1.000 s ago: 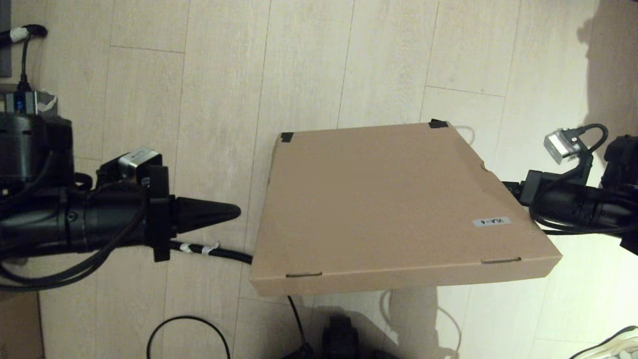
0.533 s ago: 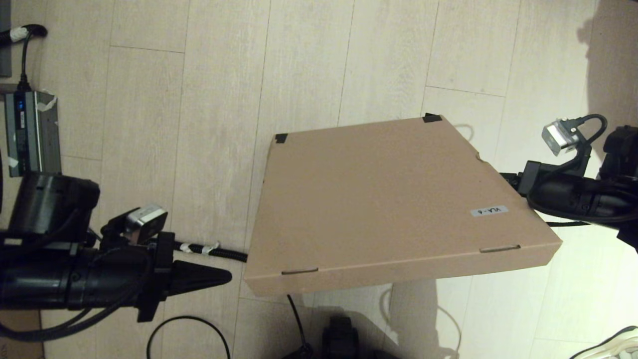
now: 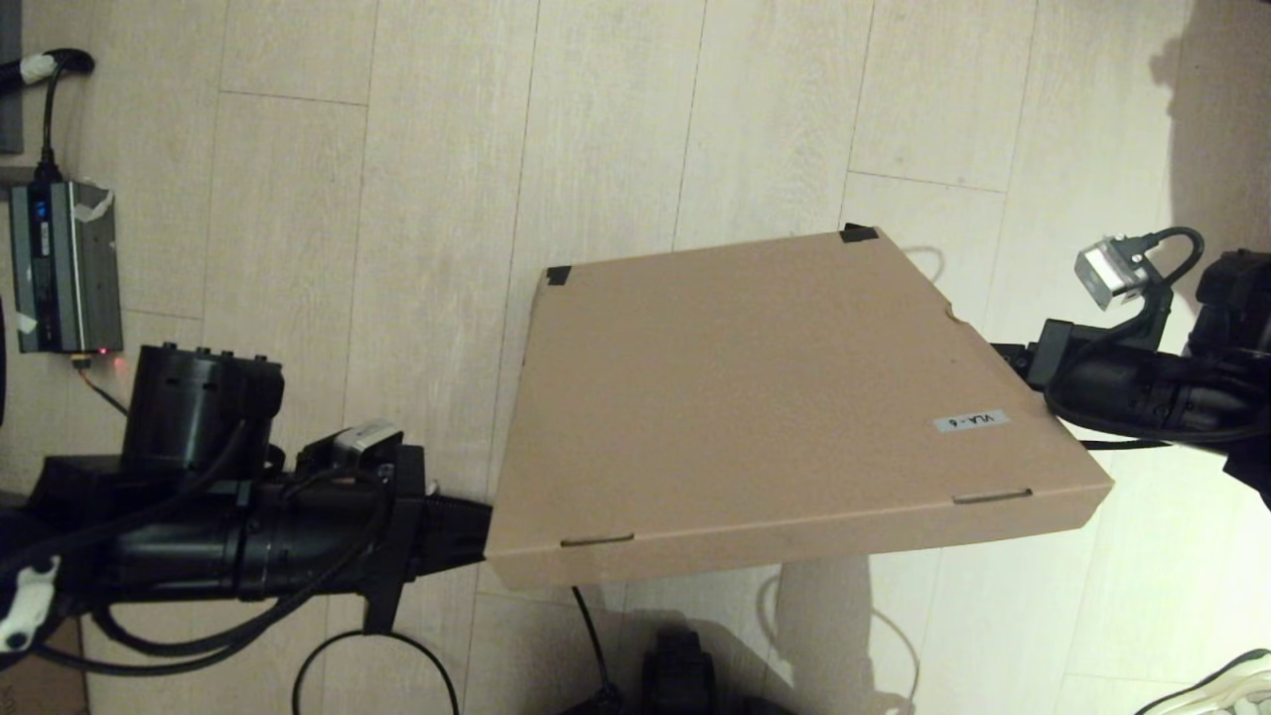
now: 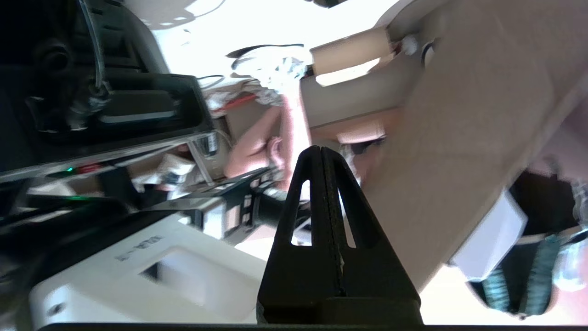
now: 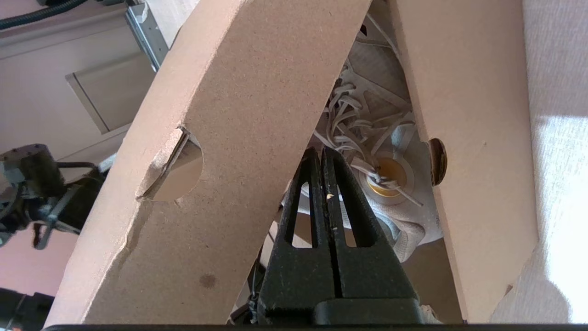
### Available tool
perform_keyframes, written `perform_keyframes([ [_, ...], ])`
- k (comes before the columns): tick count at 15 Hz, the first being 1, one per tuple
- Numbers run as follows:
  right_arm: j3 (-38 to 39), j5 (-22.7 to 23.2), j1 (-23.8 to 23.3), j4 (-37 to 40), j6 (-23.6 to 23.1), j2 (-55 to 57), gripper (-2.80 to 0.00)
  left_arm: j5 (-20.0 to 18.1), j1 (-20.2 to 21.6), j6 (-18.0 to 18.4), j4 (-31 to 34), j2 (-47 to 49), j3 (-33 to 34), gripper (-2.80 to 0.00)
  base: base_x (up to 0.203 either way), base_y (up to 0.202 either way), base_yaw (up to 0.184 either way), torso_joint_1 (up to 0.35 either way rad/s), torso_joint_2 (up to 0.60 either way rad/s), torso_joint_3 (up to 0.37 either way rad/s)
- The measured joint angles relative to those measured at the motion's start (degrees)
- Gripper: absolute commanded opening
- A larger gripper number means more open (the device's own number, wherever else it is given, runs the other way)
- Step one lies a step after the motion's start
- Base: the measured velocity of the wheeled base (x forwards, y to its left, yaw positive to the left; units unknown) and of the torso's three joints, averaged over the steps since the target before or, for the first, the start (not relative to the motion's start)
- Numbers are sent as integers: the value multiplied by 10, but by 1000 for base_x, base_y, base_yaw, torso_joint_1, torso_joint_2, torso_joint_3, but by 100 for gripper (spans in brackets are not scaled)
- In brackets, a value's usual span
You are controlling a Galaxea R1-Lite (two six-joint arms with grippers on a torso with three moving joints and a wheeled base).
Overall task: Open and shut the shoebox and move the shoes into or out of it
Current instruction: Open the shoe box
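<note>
The shoebox's flap lid (image 3: 775,397) is tilted up off the box, showing black tape patches (image 3: 558,275) at its far corners and a white label (image 3: 970,421). My left gripper (image 4: 320,149) is shut and empty, its tip tucked under the lid's near-left corner, where the left arm (image 3: 298,541) reaches in. My right gripper (image 5: 320,151) is shut and empty, poking into the gap between the lid's side flap (image 5: 229,138) and the box wall (image 5: 468,138). Inside the box lies a white mesh sneaker (image 5: 390,138) with laces and a tan insole. The head view hides the shoes.
A grey power unit (image 3: 65,263) sits on the wooden floor at the far left, with a black cable loop (image 3: 377,636) near the front. A white sneaker with black edging (image 3: 1216,685) pokes in at the front right. Part of the robot base (image 3: 675,675) shows below the box.
My left arm swung from beside the box's left side toward me, then slid its tip under the lid's near-left corner. The lid tilted up slightly. The right arm barely shifted.
</note>
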Motion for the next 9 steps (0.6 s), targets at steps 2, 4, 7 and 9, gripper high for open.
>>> perform_keyframes([
  [2, -4, 0, 0, 0, 0, 0, -280, 2, -2, -10, -11, 11, 17, -280, 0, 0, 0, 0, 0, 0],
  [4, -6, 0, 0, 1, 0, 1, -280, 8, -3, -14, -33, 16, 30, -280, 0, 0, 0, 0, 0, 0],
  [7, -7, 0, 0, 3, 0, 1, -280, 14, -3, -70, -93, 17, 32, -280, 0, 0, 0, 0, 0, 0],
  [9, -6, 0, 0, 9, 0, 1, -280, 15, -4, -107, -136, 16, 30, -280, 0, 0, 0, 0, 0, 0],
])
